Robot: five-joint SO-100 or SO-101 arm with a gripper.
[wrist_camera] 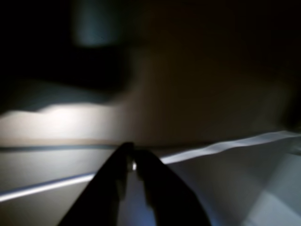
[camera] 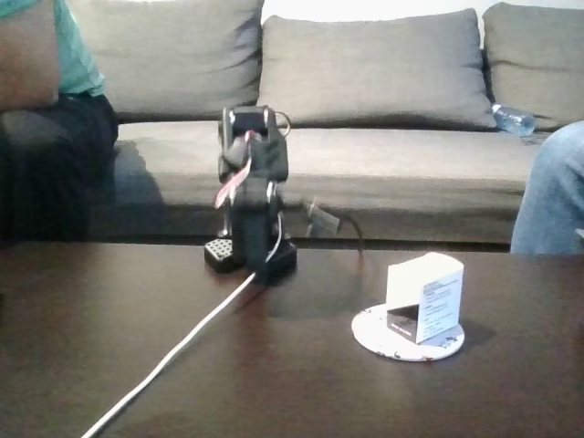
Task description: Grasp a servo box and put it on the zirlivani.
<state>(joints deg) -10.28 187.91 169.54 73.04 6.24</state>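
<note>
Servo box point(camera: 424, 294) sits on the zirlivani point(camera: 374, 333), well apart from your pincer point(wrist_camera: 131, 157) (tips together, nothing between them) folded at the worktop's point(camera: 109, 338) far edge.

White cable point(camera: 173, 354) crosses table point(camera: 82, 310) left; right side open.

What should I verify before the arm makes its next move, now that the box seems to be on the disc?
1. Servo box on the zirlivani: ok, it stands on the disc in the fixed view.
2. Box fully inside the disc edge: cannot tell; its right corner looks close to the rim.
3. Gripper free of the box: ok, nothing between the fingers in the wrist view.
4. Jaws: ok, tips nearly together.
5. Arm away from the box: ok, folded over its base.
6. White cable clear of the disc: ok.
</note>
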